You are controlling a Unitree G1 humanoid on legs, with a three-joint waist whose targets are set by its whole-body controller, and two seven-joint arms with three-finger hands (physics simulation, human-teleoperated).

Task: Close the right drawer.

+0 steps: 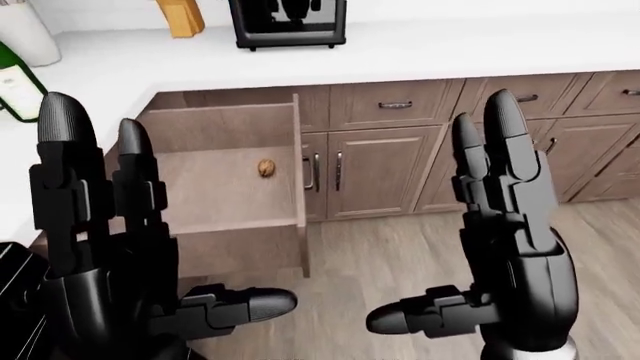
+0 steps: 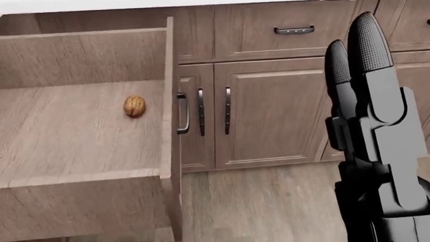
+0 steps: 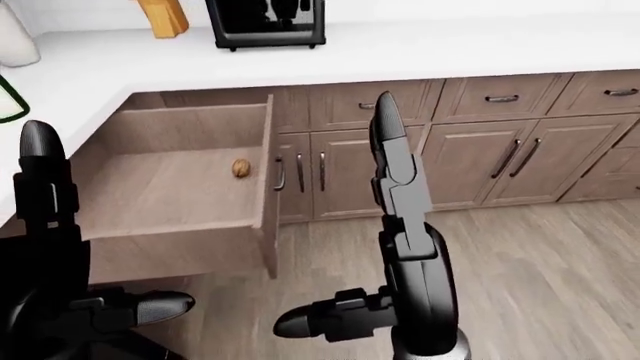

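Note:
The drawer (image 2: 74, 146) stands pulled far out of the brown cabinet run, filling the left of the head view. Its front panel is seen edge-on, with a dark handle (image 2: 183, 113) on its right face. A walnut (image 2: 134, 106) lies on the drawer floor. My right hand (image 2: 369, 126) is raised at the right of the head view, fingers straight and open, holding nothing and apart from the drawer. In the left-eye view my left hand (image 1: 110, 225) is also raised and open, in front of the drawer's left side.
A white counter (image 1: 420, 45) runs above the cabinets, with a black appliance (image 1: 288, 21) and a wooden knife block (image 1: 180, 15) on it. Closed drawers (image 1: 395, 105) and cabinet doors (image 2: 268, 111) lie right of the open drawer. Wood floor (image 2: 268, 201) is below.

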